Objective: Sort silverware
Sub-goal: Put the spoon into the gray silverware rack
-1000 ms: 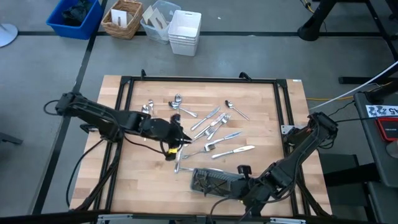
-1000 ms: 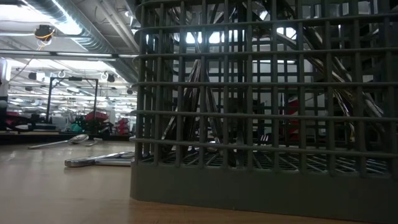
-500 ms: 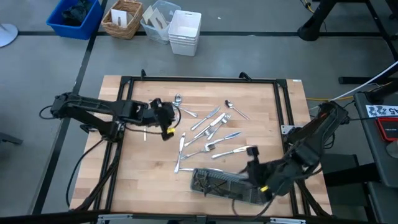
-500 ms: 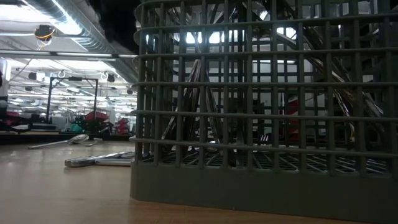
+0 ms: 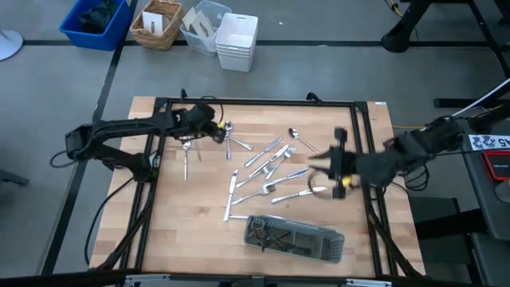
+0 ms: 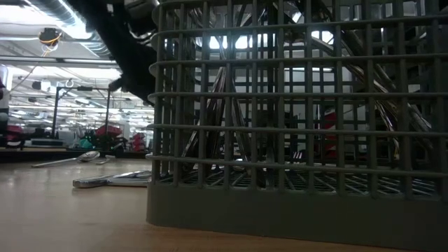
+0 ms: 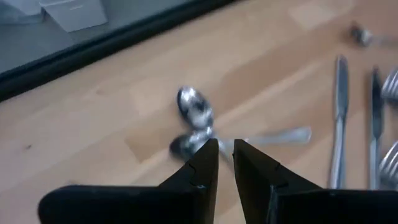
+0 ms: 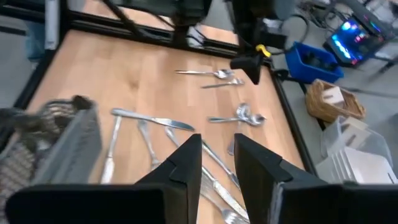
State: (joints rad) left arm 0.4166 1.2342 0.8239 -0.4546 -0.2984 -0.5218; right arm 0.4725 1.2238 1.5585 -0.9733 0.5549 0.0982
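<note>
Grey floor (image 5: 335,68) — ceiling striplights (image 6: 66,24)

silverware (image 5: 271,163): shiny silver forks, spoons, knives, all lying flat on the wooden bench (image 5: 167,231)
main cluster: mid-bench, loosely fanned, several crossing or touching
spoons (image 7: 194,121): two at the far-left side of the spread, bowls touching or overlapping
lone spoon (image 5: 301,140): far-right side of the cluster, on a diagonal
knives: one long knife (image 5: 232,186) just left of the cluster; another (image 5: 307,192) on the right side
sorted pieces: more cutlery, probably several, leaning inside the grey mesh tray (image 5: 296,238) at the near edge
</note>
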